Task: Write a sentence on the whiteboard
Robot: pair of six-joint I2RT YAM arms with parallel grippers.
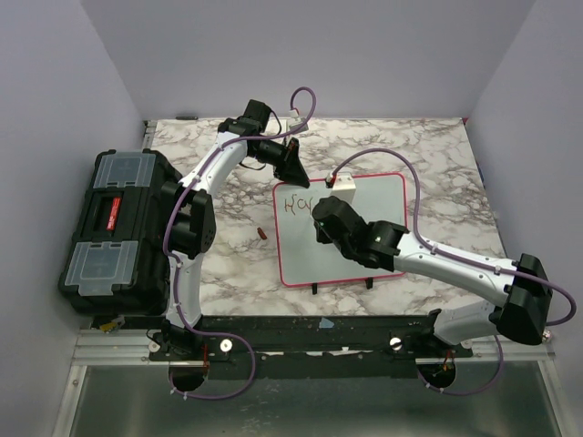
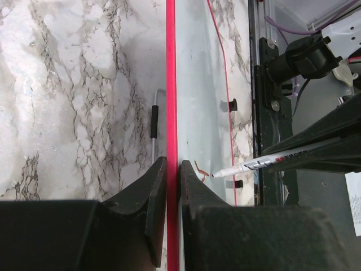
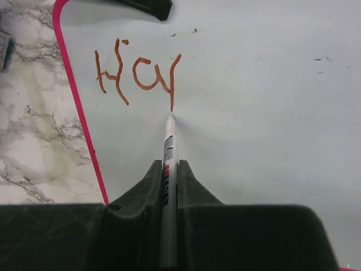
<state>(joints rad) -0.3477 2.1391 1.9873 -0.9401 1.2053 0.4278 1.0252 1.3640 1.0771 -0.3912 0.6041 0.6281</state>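
The whiteboard [image 1: 383, 205], glossy white with a thin pink frame, stands tilted on the marble table. My left gripper [image 1: 293, 173] is shut on its far edge, and the pink frame [image 2: 171, 84] runs between the two fingers of the left gripper [image 2: 172, 164]. My right gripper [image 3: 170, 165] is shut on a white and grey marker [image 3: 168, 147], hovering over the board's left part [image 1: 321, 223]. The marker tip touches the bottom of the last stroke. The sentence [image 3: 138, 76] reads "Ha" plus a started letter in red-brown, and it shows small in the top view [image 1: 299, 204].
A black toolbox [image 1: 114, 228] with clear lid compartments fills the table's left side. A small red-brown cap [image 1: 261, 234] lies on the marble left of the board. A white block [image 1: 342, 184] sits on my right arm's wrist, above the board. Two black feet [image 1: 314, 289] stick out at its near edge.
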